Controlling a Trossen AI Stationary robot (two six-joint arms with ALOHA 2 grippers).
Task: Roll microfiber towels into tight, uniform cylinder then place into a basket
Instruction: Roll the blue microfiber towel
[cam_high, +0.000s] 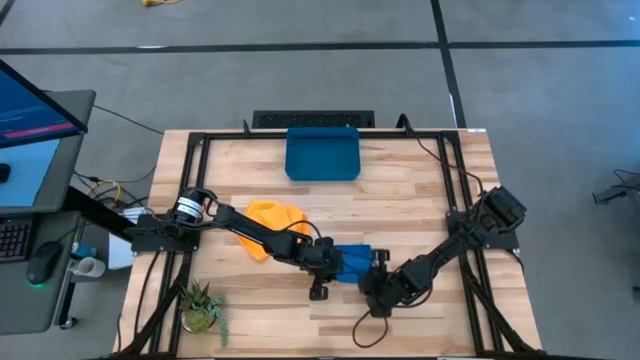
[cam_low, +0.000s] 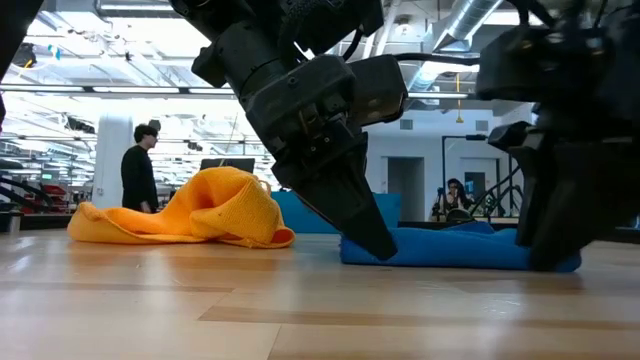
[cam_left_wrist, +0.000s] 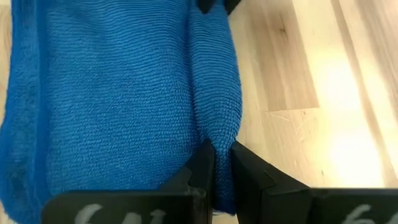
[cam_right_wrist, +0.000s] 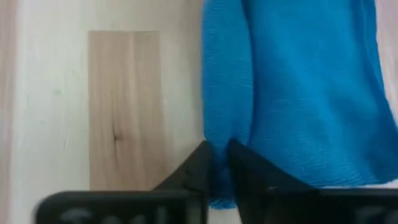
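The blue towel (cam_high: 356, 260) lies flat and partly folded on the wooden table near the middle, with a thick rolled ridge along its near edge. My left gripper (cam_high: 333, 268) is at the towel's left end and my right gripper (cam_high: 378, 272) at its right end; both are shut on that ridge. The yellow-orange towel (cam_high: 275, 222) lies crumpled on the table to the left, under my left arm. The dark blue basket (cam_high: 322, 153) stands at the table's far middle with nothing in it. My left gripper pinches the left end of the rolled near-edge ridge (cam_left_wrist: 217, 127) between its two fingers, coming slanting down from the table's left. The towel stays on the table. My right gripper pinches the same ridge at its right end (cam_right_wrist: 221, 127) between its two fingers, slanting down from the right. This end rests on the table as well.
A black bar (cam_high: 313, 119) lies behind the basket at the far edge. A small potted plant (cam_high: 203, 306) stands at the near left corner. Bare wood lies between the blue towel and the basket. A person (cam_low: 140, 165) stands far off in the room.
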